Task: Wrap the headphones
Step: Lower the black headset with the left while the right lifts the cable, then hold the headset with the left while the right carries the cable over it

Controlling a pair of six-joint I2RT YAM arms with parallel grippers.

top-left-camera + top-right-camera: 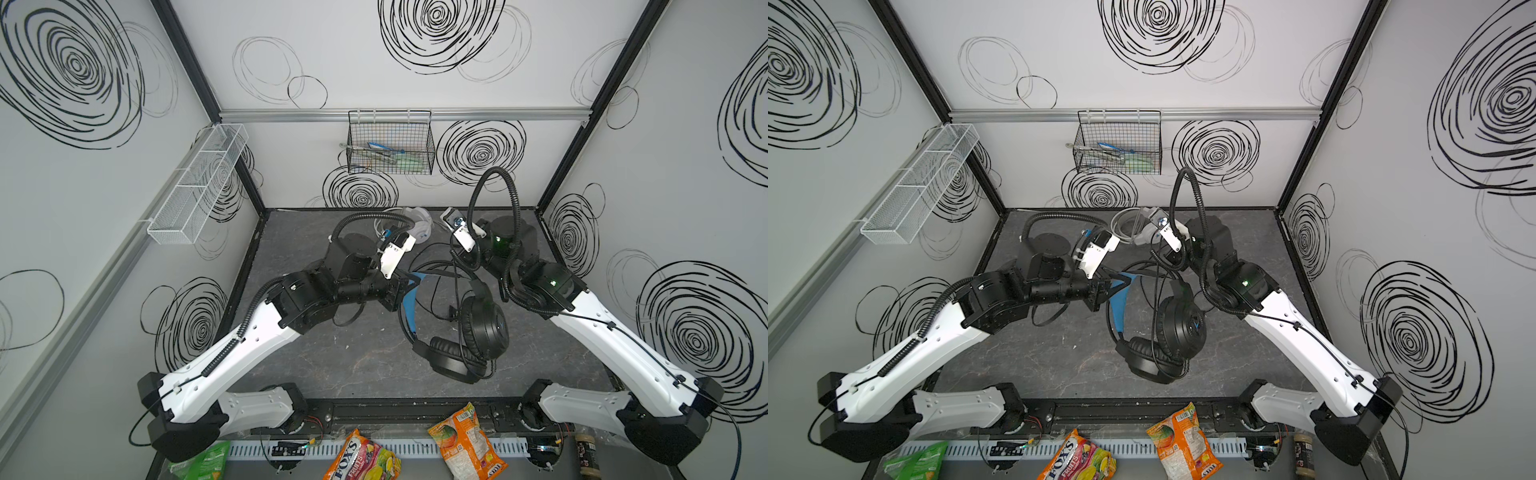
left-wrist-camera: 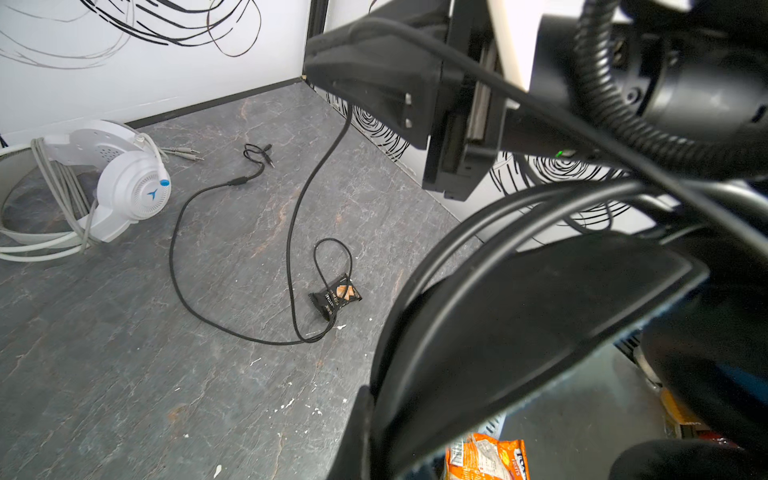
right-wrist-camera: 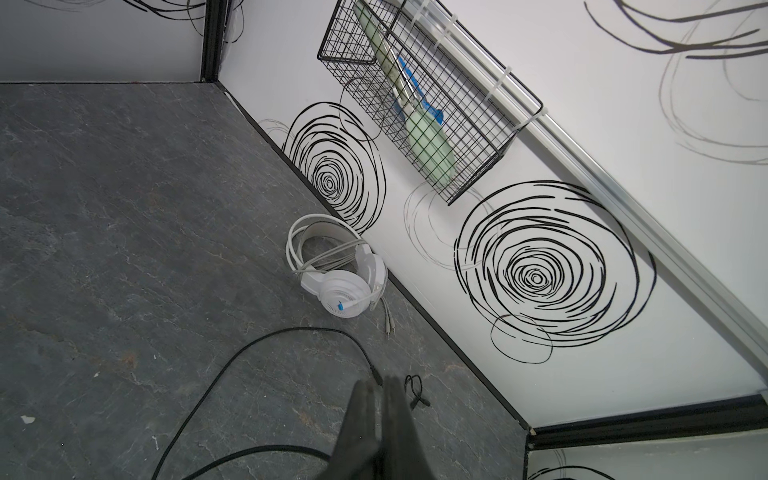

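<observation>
Slate table (image 1: 332,357), my left claw (image 1: 409,283) clamped on the black headset (image 1: 486,328) by its band near centre, right claw (image 3: 377,384) pinched tight on its cable (image 2: 291,232), white headset (image 3: 345,289) at twelve o'clock.

"FOX'S FRUITS" is printed on the colourful sweet bag (image 1: 361,459); the white headset (image 2: 133,195) bears a blue Y-shaped logo.

White headphones (image 3: 345,286) on the bench (image 1: 332,357) at its far edge, pale cable (image 2: 66,199) looped through headband. Black headphones (image 1: 478,332), blue-lined headband, mid-bench; black cable (image 2: 289,232) sprawled loose, unwrapped.
</observation>
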